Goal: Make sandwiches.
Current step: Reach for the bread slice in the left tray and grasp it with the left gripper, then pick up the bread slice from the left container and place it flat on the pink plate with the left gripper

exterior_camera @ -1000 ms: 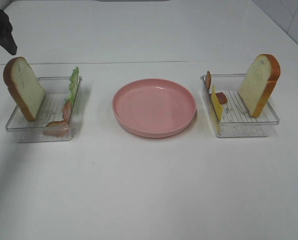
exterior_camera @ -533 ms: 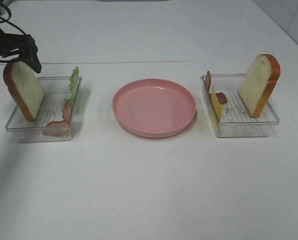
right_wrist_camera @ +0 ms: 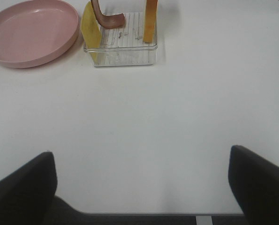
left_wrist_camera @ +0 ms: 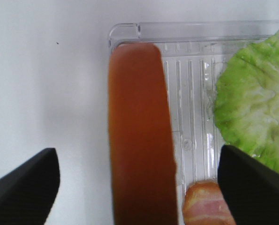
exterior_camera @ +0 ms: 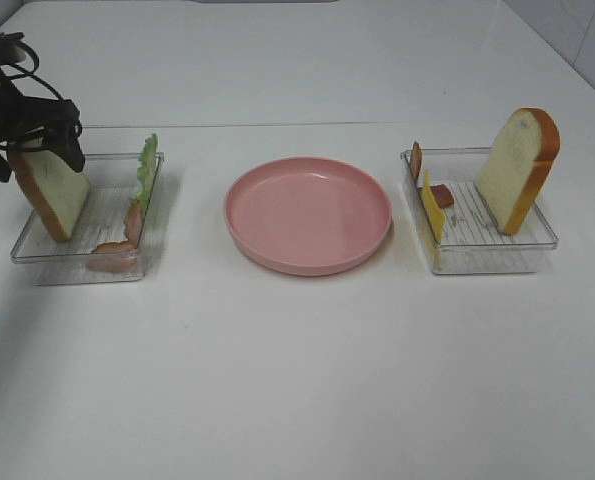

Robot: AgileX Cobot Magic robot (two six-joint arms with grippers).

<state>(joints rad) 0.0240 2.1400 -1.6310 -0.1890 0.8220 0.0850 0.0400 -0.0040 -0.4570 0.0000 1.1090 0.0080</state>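
left pincer [left_wrist_camera: 137, 157] stood wide open, gripping nothing, straddling upright bread slice [exterior_camera: 57, 195] in clear tray [exterior_camera: 37, 252], likely lined up to pinch its faces | lettuce [left_wrist_camera: 252, 103], bacon [left_wrist_camera: 205, 206] just beyond one finger | right pincer [right_wrist_camera: 141, 187] open, empty, idle

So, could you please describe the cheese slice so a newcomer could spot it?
Find the round pink plate in the middle, then the clear tray to its right in the high view. The cheese slice stands on edge along the tray wall nearest the plate; it is the only yellow piece, beside a tall crusted bread slice and brown bacon bits.
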